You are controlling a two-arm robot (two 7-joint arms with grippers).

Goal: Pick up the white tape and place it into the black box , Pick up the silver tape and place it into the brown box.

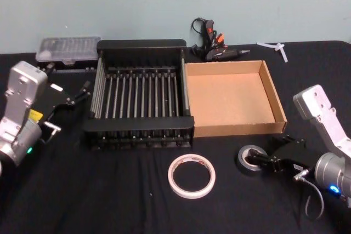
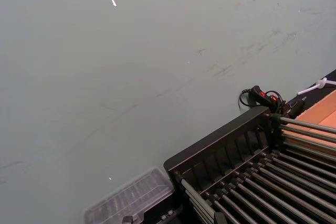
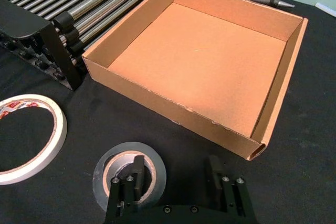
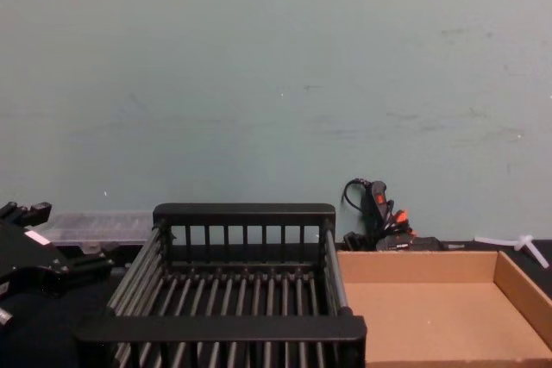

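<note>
Right end effector (image 3: 176,182) low at the silver tape (image 1: 250,160), fingers spread: one finger inside the core, the other outside the roll's wall, not yet pinching. Roll flat on the tabletop (image 1: 109,190), near the front rim of the brown box (image 1: 271,89), bare cloth between. White tape (image 1: 191,176) flat, apart from the roll, in front of the black box (image 1: 140,45). Left end effector (image 1: 82,92) beside the crate's left wall; its fingers are wide open.
</note>
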